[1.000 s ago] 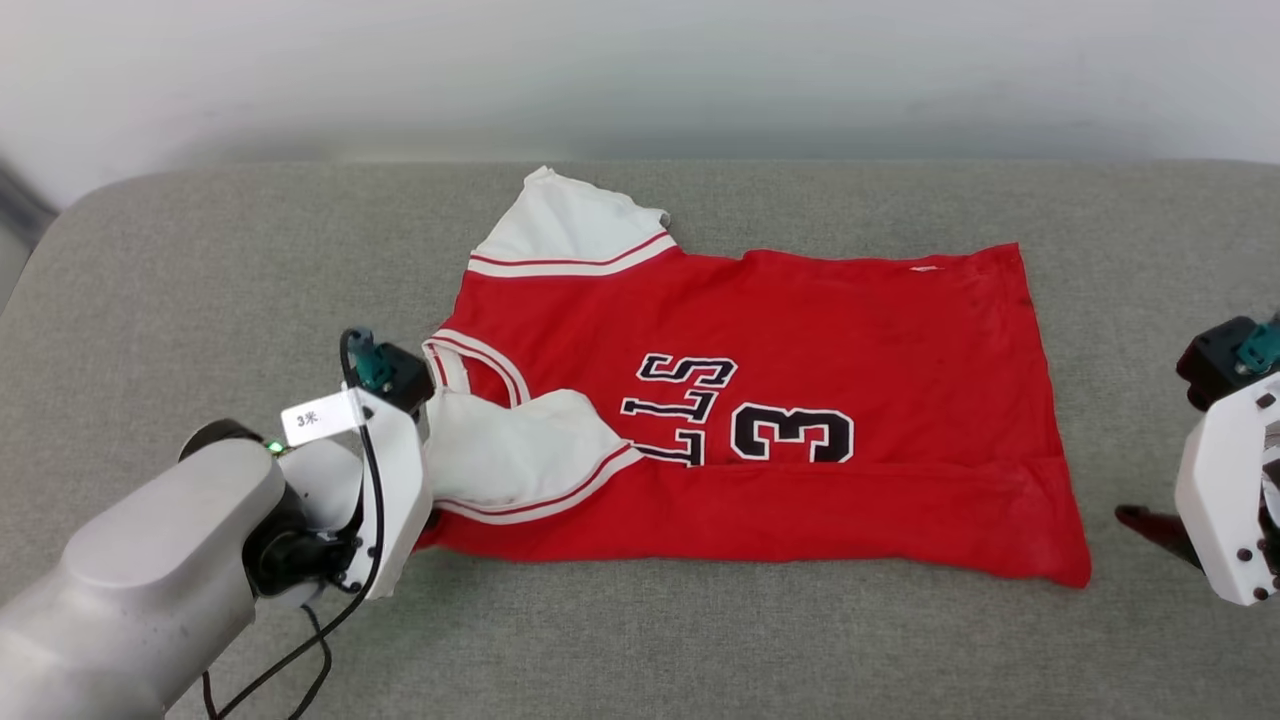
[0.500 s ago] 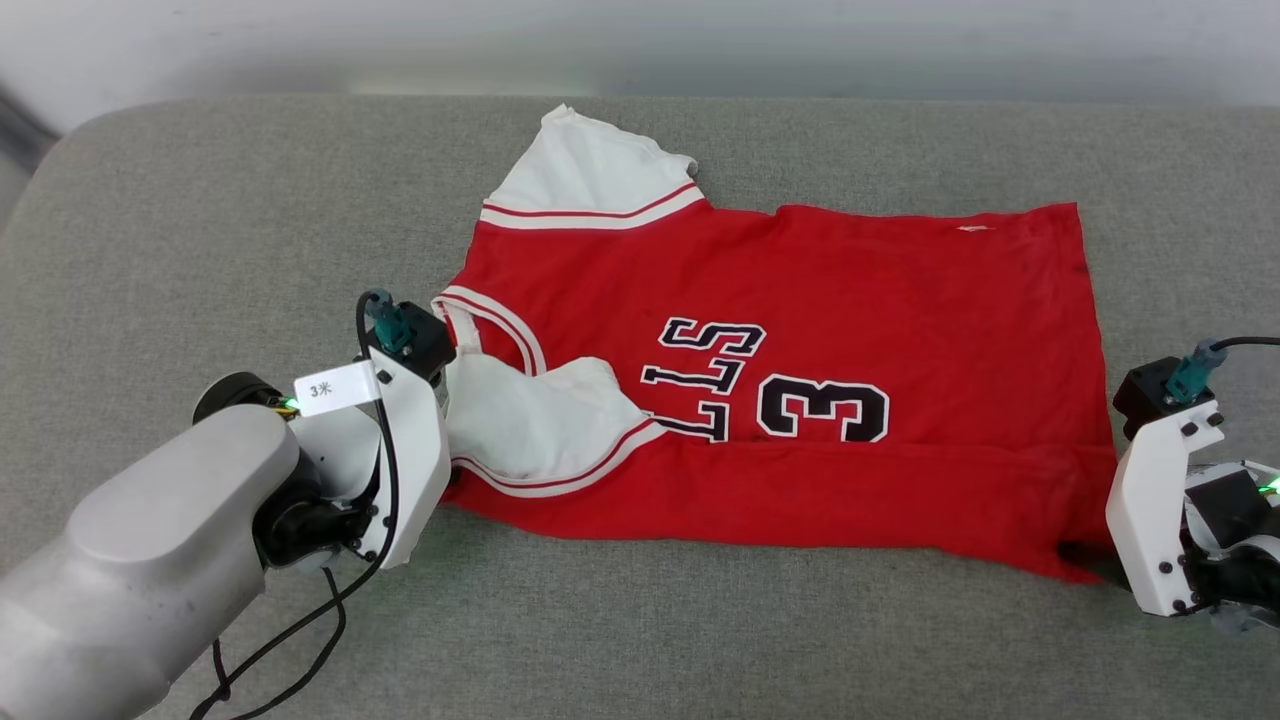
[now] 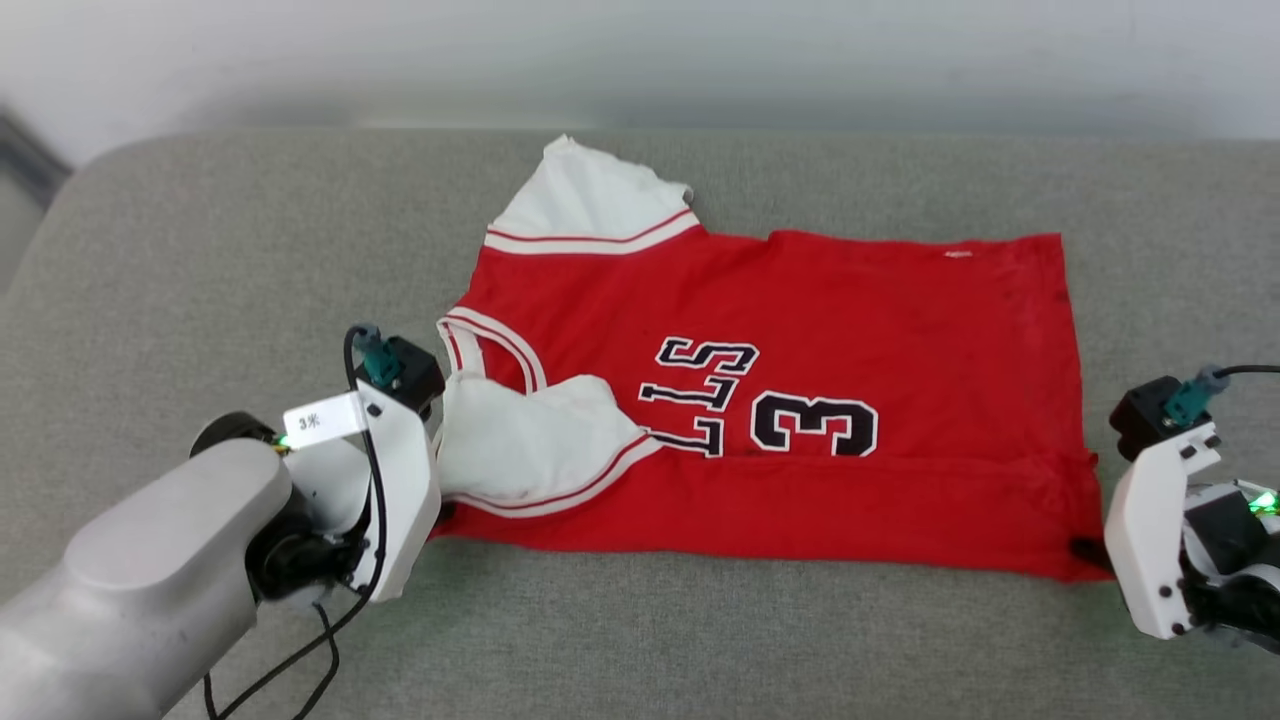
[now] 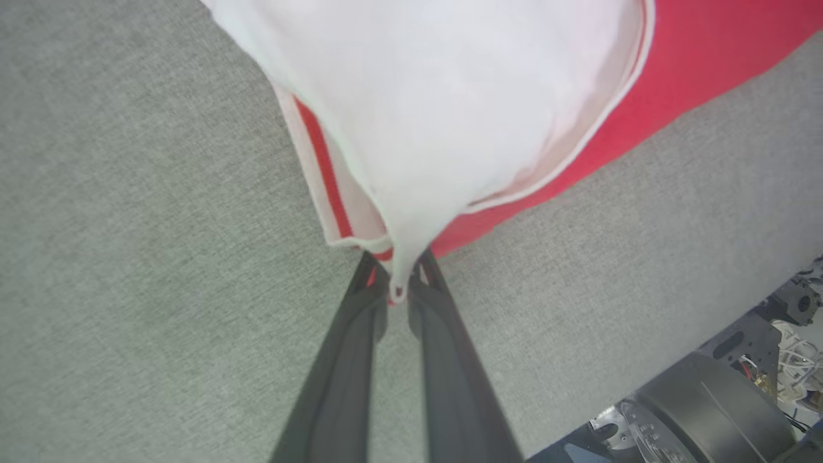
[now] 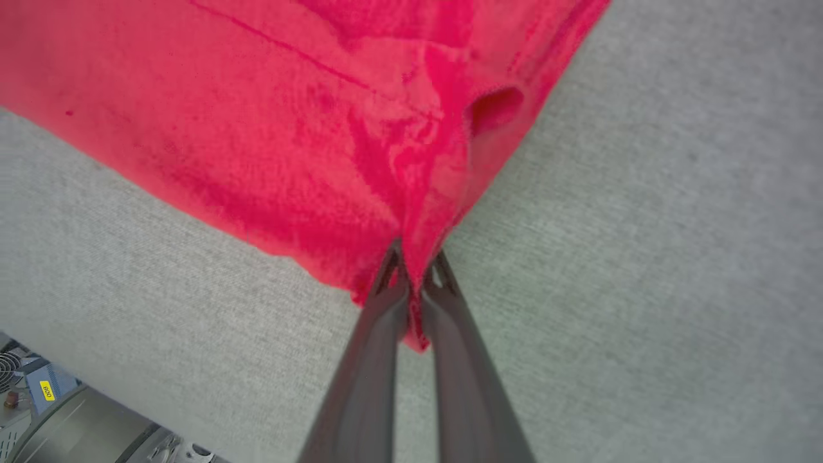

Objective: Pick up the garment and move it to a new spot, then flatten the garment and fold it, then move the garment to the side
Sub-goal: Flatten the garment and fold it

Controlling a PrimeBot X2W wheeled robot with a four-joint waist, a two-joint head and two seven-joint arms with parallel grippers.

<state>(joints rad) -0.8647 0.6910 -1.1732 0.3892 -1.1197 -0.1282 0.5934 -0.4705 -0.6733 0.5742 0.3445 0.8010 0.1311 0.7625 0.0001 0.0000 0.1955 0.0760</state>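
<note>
The red jersey (image 3: 800,330) lies spread on the grey cloth-covered tabletop (image 3: 200,250), roughly at its middle. Its neck opening is toward the robot's left and its hem toward the right. The front faces up, showing black white-outlined letters and a large 3 (image 3: 815,425). The far white sleeve (image 3: 585,205) lies out flat toward the back edge. The near white sleeve (image 3: 535,440) is turned in over the chest, with the red near side folded over the start of the lettering. A long crease runs across the red cloth just above the near edge.

The left fingers (image 4: 347,360) are drawn close together at the near shoulder corner. A tip of white sleeve cloth and striped trim is pinched between them, just off the tabletop. The right fingers (image 5: 373,360) are closed tight on the near hem corner, with red cloth gathered into wrinkles between their tips.

Both pale wrist housings sit at the jersey's two near corners, left (image 3: 400,490) and right (image 3: 1150,540). A black cable (image 3: 375,520) and a small white tag (image 3: 320,418) hang on the left one. A pale wall (image 3: 640,50) rises behind the tabletop.
</note>
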